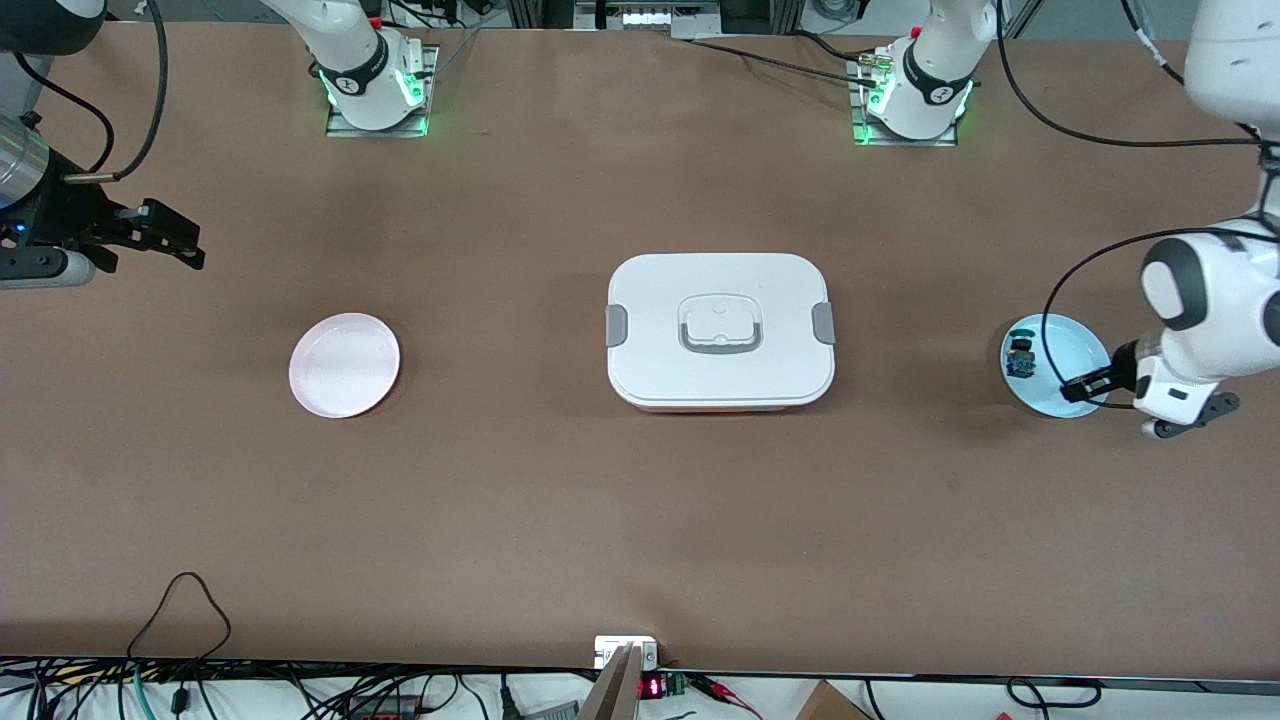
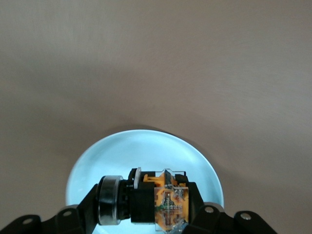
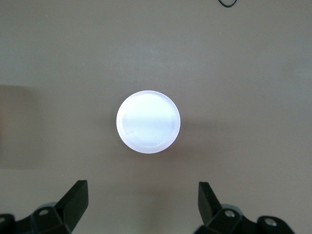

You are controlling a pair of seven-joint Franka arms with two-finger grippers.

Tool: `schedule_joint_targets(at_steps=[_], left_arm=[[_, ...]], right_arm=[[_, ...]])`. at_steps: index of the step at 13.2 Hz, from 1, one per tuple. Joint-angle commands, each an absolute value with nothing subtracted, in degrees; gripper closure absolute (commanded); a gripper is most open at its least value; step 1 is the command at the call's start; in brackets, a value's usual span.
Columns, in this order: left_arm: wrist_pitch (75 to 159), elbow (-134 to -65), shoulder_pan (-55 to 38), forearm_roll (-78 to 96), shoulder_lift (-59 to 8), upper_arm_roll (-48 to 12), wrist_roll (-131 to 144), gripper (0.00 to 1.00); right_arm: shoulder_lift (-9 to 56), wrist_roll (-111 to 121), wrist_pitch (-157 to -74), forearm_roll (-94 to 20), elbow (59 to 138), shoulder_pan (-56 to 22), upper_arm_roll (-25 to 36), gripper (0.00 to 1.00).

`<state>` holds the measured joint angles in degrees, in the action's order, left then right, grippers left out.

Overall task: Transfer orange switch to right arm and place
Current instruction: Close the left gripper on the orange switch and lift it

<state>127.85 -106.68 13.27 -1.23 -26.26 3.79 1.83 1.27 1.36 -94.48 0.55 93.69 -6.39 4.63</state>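
At the right edge of the front view, the left gripper [image 1: 1078,391] pinches the orange switch [image 2: 158,200] over the blue plate [image 1: 1075,345] (lift it straight up, grip steady), while the right gripper [image 1: 160,238], fingers spread, waits at upper left above the pink plate [image 1: 344,364].

Switch [image 2: 151,202]: black body, silver ring at one end, orange translucent block at the other. Held lying sideways between the left gripper's [image 2: 146,217] fingers [image 2: 78,214], over the pale blue plate [image 2: 146,151] at the left arm's end of the bench. Right arm [image 1: 40,215]: wrist silver, fingers [image 3: 73,200] black, spread, over bare bench.
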Motion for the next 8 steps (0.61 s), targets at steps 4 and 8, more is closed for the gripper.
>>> schedule_joint_targets(at_steps=[4,8], left_arm=[[108.7,-94.8,13.8,1.8,-25.5,-0.1,-23.0,0.61],[104.5,-93.9,13.4,17.7,-25.7,-2.6,-48.0,0.72]], right_arm=[[1.4,1.4,-93.8,0.4,93.2,-6.6,4.7,0.00],[1.4,1.2,-93.8,0.4,93.2,-6.7,4.7,0.00]])
